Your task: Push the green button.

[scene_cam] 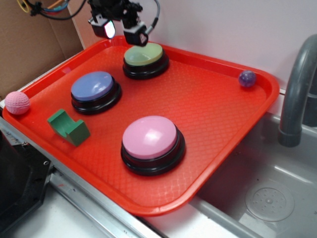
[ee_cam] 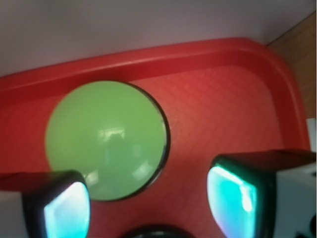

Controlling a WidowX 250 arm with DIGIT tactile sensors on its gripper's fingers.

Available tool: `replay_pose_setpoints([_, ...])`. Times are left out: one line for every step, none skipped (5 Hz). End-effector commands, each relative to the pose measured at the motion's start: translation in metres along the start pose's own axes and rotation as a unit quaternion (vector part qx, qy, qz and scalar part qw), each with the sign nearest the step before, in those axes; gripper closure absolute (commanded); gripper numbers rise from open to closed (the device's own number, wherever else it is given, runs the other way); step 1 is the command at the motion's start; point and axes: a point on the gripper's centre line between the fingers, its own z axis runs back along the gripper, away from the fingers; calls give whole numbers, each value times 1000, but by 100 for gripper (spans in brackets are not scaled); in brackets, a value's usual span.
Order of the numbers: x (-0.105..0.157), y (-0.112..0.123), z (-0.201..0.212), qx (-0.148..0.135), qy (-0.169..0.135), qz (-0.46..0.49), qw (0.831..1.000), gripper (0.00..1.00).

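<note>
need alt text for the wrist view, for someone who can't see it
Seen from above, the green button sits on a red tray near its raised far rim. The open gripper hangs over it, its two fingers at the bottom corners, the left one overlapping the button's edge. A pale wall lies beyond the tray.

The claw (scene_cam: 122, 30) hung from the top of the exterior view, pointing down over the far edge of the tray, toward its far left corner. Its jaws stood apart with nothing between them. In the wrist view the two fingertips (ee_cam: 64, 208) showed at the lower corners, black-framed with pale glowing pads, a wide gap between them.
</note>
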Motion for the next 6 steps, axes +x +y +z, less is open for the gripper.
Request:
replay_pose_setpoints([-1, -3, 10, -28, -52, -78, 995, 0])
replay_pose_setpoints([-1, -3, 10, -28, -52, -78, 995, 0])
replay_pose_setpoints([-1, -3, 10, -28, -52, -78, 995, 0])
replay_pose_setpoints([-1, -3, 10, -28, -52, -78, 995, 0])
replay_pose_setpoints([22, 5, 18, -23, -52, -65, 996, 0])
replay_pose_setpoints([33, 6, 13, -18, -36, -54, 998, 0])
